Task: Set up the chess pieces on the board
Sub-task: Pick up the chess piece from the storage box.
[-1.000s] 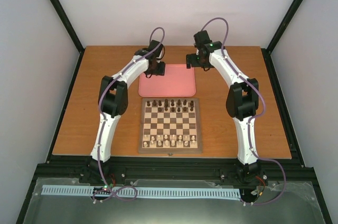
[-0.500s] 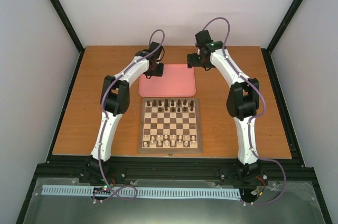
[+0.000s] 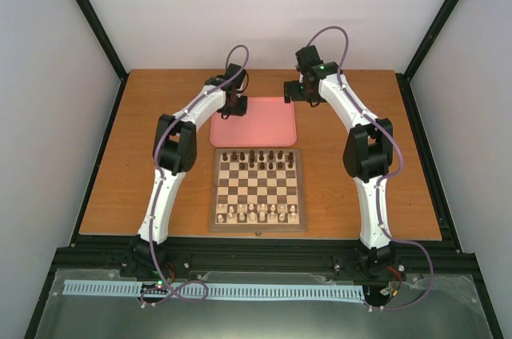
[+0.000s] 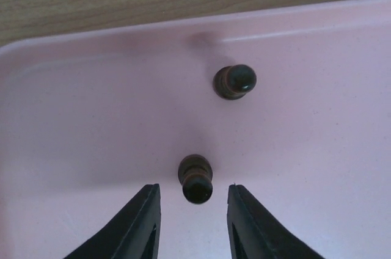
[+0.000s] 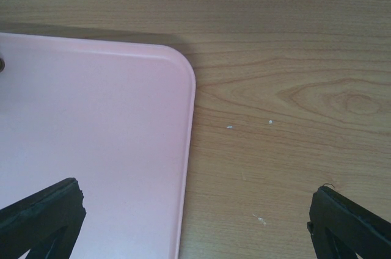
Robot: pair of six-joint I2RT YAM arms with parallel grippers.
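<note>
Two dark brown pawns stand on the pink tray (image 4: 91, 118): one (image 4: 196, 178) just ahead of and between the open fingers of my left gripper (image 4: 193, 195), the other (image 4: 234, 81) farther off to the right. In the top view my left gripper (image 3: 230, 109) hangs over the tray's far left corner. The board (image 3: 258, 189) lies nearer, with dark pieces (image 3: 258, 158) along its far rows and pale pieces on its near rows. My right gripper (image 3: 290, 89) hovers wide open and empty over the tray's far right corner (image 5: 183, 69).
The pink tray (image 3: 254, 121) lies just beyond the board on the wooden table (image 3: 136, 155). Black frame rails border the table. Small white specks (image 5: 231, 127) dot the wood beside the tray.
My left gripper has come down a little and is closing, while the right arm has held almost still; the right gripper shifted very slightly to the right a second ago.
</note>
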